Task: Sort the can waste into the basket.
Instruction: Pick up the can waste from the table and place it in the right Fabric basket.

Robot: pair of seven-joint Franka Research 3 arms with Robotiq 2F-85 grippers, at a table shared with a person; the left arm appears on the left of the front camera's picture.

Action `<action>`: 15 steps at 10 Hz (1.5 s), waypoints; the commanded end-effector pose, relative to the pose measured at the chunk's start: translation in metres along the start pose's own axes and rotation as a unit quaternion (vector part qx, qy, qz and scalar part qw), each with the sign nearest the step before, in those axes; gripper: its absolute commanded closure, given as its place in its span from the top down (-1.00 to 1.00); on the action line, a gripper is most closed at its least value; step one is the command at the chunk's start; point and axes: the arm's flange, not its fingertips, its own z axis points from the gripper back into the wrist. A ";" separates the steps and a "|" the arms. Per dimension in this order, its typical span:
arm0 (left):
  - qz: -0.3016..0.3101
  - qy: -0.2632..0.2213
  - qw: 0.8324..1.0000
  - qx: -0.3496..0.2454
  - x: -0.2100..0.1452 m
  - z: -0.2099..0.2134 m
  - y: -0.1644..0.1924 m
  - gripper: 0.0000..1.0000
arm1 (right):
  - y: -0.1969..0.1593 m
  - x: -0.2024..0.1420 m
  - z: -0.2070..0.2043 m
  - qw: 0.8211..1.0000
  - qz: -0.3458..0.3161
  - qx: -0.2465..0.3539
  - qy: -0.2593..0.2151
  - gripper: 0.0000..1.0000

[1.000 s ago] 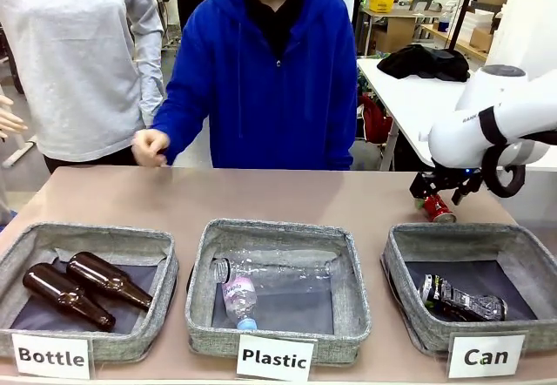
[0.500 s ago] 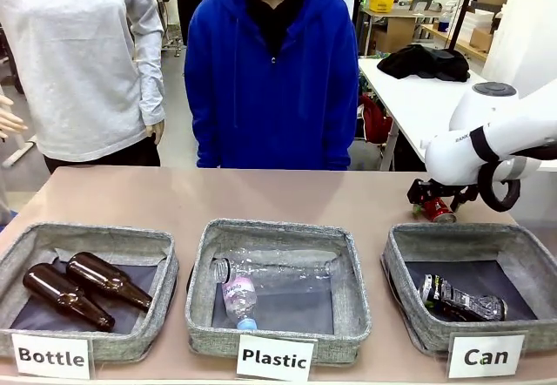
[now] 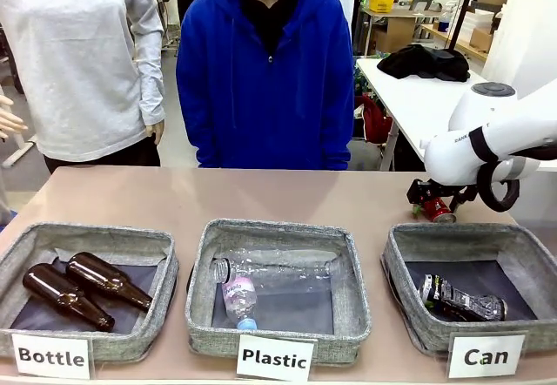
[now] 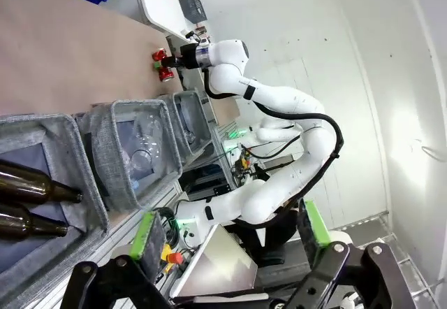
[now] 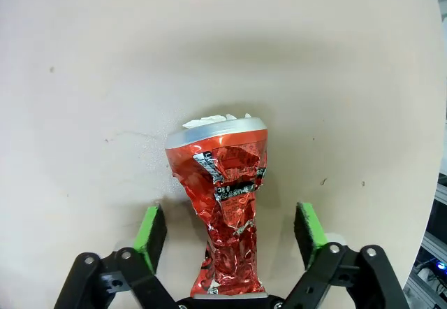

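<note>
The red crushed can [image 5: 222, 183] lies on the tan table, behind the Can basket [image 3: 397, 259] in the front view. My right gripper [image 5: 229, 228] stands open around it, and its green pads [image 5: 150, 228] are a little apart from the can on either side. From the front, the right gripper [image 3: 432, 199] sits low over the red can [image 3: 439, 211]. The black can [image 3: 461, 298] with white print lies inside the Can basket. My left gripper [image 4: 230, 228] is open and holds nothing, off the table's left end.
The Plastic basket [image 3: 202, 315] holds clear bottles, and the Bottle basket [image 3: 165, 254] holds two brown glass bottles [image 3: 83, 287]. A person in a blue hoodie [image 3: 265, 80] stands at the far edge, arms down. The table between the baskets and the person is bare.
My right arm has come down over the red can. The person has pulled a hand back from the table edge and stood upright.
</note>
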 end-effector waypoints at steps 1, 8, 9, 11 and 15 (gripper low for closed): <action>0.004 0.001 1.000 -0.008 -0.002 0.001 -0.004 1.00 | 0.005 0.002 0.002 1.000 -0.011 -0.019 -0.016 -0.17; 0.004 0.001 1.000 -0.008 -0.002 0.001 -0.004 1.00 | 0.004 0.001 0.004 1.000 -0.006 -0.019 -0.015 -1.00; 0.004 0.001 1.000 -0.008 -0.002 0.001 -0.004 1.00 | 0.005 0.001 0.005 1.000 -0.004 -0.020 -0.015 -1.00; 0.004 0.001 1.000 -0.008 -0.002 0.001 -0.004 1.00 | 0.007 -0.001 0.016 1.000 0.003 -0.014 -0.024 -1.00; 0.004 0.001 1.000 -0.008 -0.002 0.001 -0.004 1.00 | 0.005 -0.039 0.135 0.991 0.114 0.063 -0.038 -1.00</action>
